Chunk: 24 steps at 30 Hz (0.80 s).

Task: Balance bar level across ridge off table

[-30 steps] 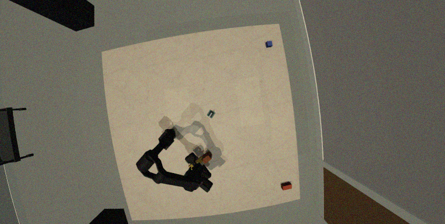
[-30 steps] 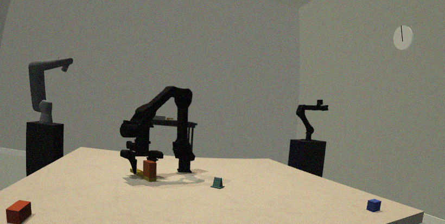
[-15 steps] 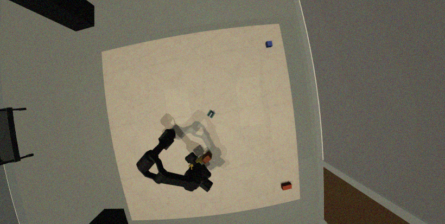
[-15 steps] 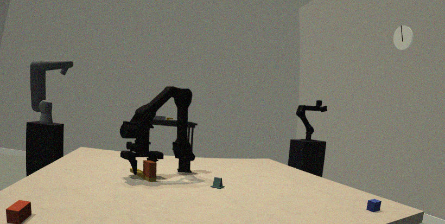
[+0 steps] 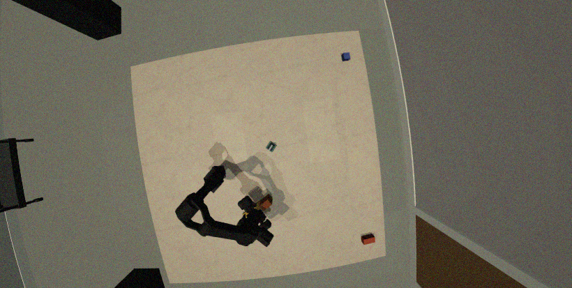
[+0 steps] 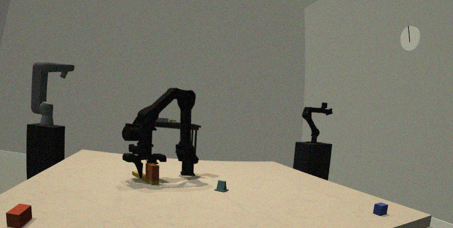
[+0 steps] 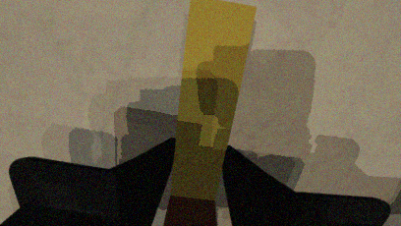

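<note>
Both fingers of the hand clamp the yellow bar on the table.

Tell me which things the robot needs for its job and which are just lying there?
Needed:
yellow bar, gripped in the jaws of the gripper
teal ridge

Just lying there:
blue cube
red block near the table corner

We are in a robot lab. A wide pale table stands in a bare grey room, and our black arm is mounted on it. Two more arms stand on dark pedestals off the table: a grey one and a small black one. A round clock hangs on the wall.
</note>
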Motion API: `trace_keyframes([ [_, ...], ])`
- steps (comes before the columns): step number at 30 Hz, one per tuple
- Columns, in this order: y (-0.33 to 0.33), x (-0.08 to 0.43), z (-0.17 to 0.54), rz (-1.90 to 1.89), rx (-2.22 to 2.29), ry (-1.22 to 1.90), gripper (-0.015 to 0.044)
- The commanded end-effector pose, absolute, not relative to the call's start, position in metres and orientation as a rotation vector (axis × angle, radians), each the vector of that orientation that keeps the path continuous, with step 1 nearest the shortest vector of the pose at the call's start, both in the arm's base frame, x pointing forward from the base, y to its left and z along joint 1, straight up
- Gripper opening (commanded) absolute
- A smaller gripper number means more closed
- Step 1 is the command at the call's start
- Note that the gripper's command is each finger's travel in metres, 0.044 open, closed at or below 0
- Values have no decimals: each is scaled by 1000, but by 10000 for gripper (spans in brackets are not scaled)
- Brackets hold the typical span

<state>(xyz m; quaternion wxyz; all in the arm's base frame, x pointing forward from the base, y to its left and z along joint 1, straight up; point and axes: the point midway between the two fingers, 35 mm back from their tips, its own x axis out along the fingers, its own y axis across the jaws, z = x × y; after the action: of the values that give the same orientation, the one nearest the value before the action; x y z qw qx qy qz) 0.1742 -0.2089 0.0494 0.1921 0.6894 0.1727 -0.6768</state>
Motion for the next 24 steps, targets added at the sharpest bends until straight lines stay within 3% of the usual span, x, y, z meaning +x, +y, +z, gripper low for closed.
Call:
trace_keyframes([
  [1,-210,175,55,-1899,1935,483,6],
  [24,-210,174,114,-1902,1930,487,0],
])
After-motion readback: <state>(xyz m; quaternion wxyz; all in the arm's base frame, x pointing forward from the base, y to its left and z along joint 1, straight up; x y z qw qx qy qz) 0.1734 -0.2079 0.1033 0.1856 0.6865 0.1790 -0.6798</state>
